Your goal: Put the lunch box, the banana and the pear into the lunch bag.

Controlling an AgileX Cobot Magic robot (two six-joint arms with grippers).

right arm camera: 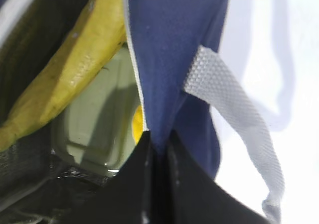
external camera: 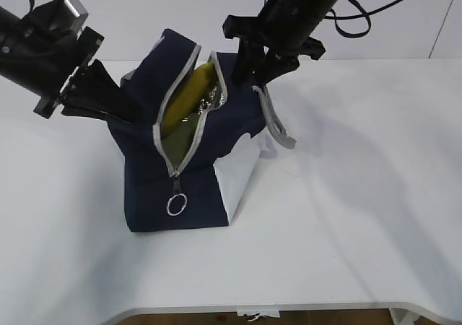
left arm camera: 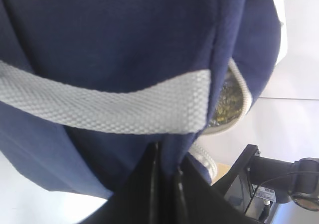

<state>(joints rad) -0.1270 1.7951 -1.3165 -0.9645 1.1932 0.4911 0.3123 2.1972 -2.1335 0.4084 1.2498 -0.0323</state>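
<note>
While gripped at both sides, stands open on the desk:
Lunch bag (external camera: pixel 173 188): navy with a white end panel, near the middle of the desk, somewhat toward the left and far edges; zipper undone along the top, mouth gaping upward.
Ring pull (external camera: pixel 176 205): hanging at the near end of the zipper, against the navy front.
Banana (external camera: pixel 189 96): inside the bag, lying lengthwise along the opening, far end poking up at the mouth; in the right wrist view, slanting across the top of the lunch box.
Lunch box (right arm camera: pixel 97 124): inside the bag, below the banana, sage-green lid facing up.
Pear (right arm camera: pixel 137 120): possibly the small yellow patch beside the lunch box, hard against the bag's wall; too little showing to be sure.
Left claw (left arm camera: pixel 167 171): closed tight on the navy fabric of the bag's left side, just under a grey webbing handle (left arm camera: pixel 104 107).
Right claw (right arm camera: pixel 158 147): at the bag's far right rim, fingers pinched on the edge of the navy fabric beside the zipper, one inside and one outside.
Right handle (external camera: pixel 276 123): loose grey loop drooping at the bag's right side, its end above the desk (external camera: pixel 361 195).
</note>
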